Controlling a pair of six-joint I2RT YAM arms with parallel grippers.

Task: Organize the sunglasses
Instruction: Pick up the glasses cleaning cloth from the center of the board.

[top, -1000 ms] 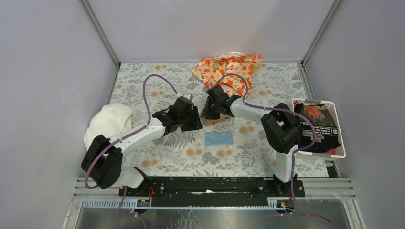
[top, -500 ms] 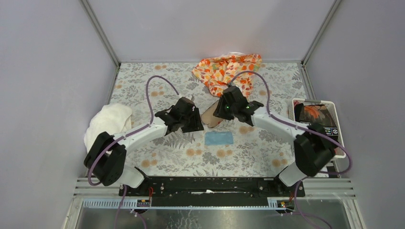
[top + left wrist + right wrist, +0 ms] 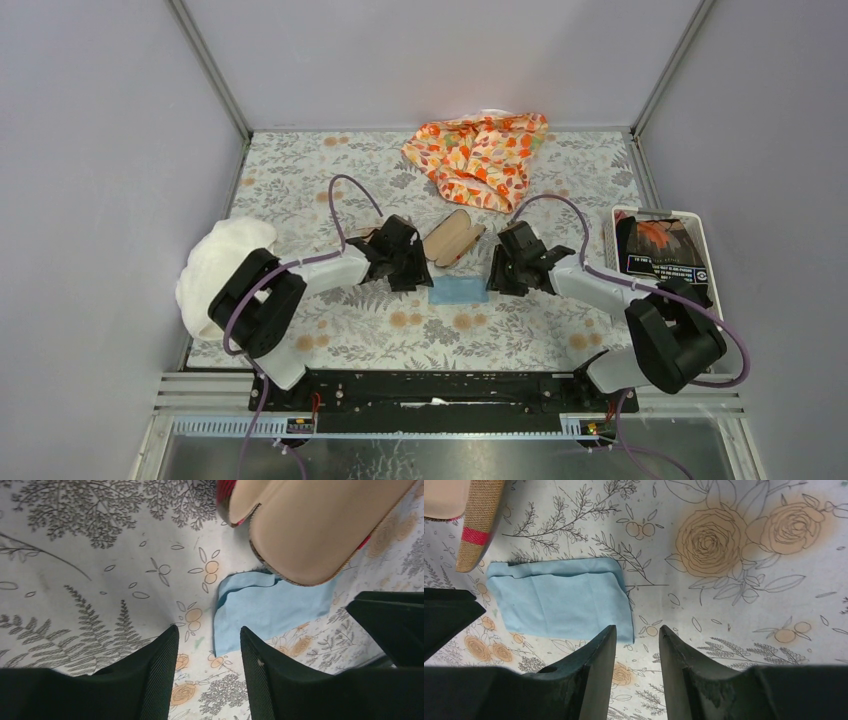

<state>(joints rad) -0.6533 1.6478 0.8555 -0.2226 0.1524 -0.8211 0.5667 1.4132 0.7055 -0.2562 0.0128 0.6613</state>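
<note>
Now the left gripper (image 3: 208,630) and right gripper (image 3: 637,628) hang, fingers apart, on either side of the blue cloth (image 3: 559,600).

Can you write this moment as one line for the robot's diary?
left gripper: open, empty | right gripper: open, empty | cloth: flat between them | case: open, behind cloth | sunglasses: not seen

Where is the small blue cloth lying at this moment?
In the top view, the blue cloth lies flat near the centre of the table, between the left hand and the right hand, just below the open glasses case.
</note>
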